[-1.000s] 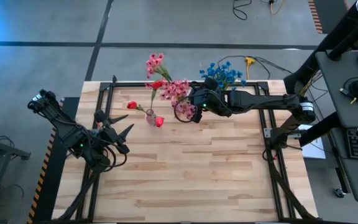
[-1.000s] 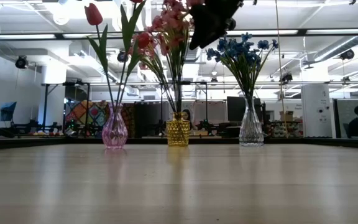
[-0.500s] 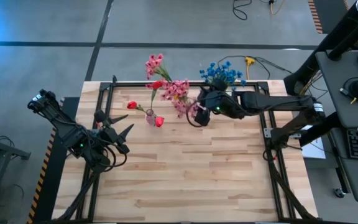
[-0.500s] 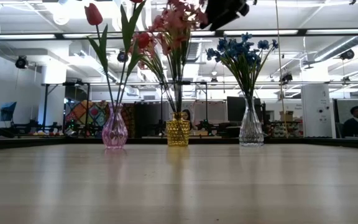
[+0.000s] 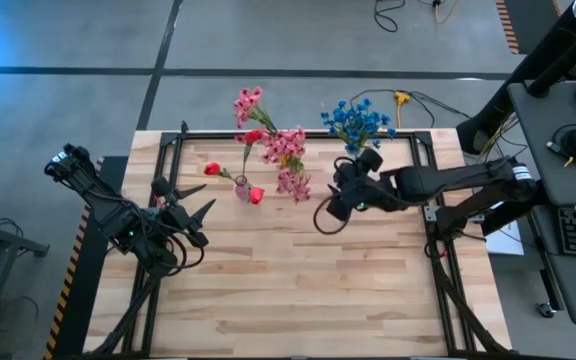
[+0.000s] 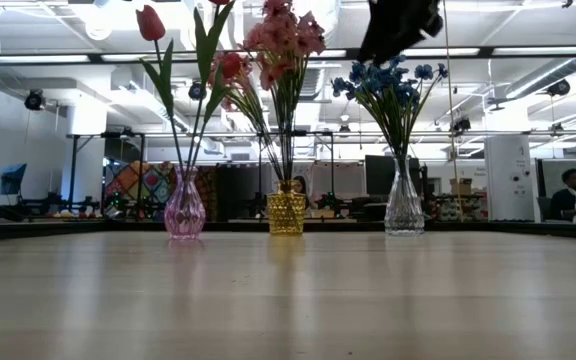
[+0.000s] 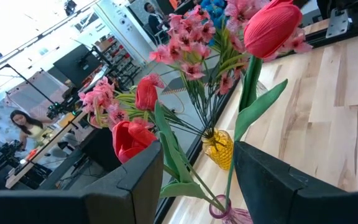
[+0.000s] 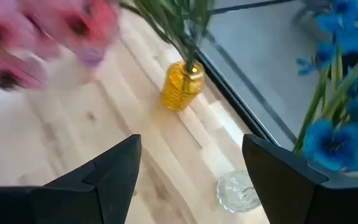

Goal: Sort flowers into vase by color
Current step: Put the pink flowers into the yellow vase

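While overhead hides vases, the yellow vase [image 6: 286, 212] shows low.

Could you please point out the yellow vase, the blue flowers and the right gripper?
yellow vase [image 6: 286, 212], low view, its body.
blue flowers [image 5: 353, 119], high view, the bloom cluster.
right gripper [image 5: 326, 216], high view, between its fingertips.

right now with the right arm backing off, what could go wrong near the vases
The right claw is open and empty, close to the clear vase of blue flowers; a swing of the arm might clip those tall stems. The pink flowers lean over the yellow vase, so a knock might tip it.
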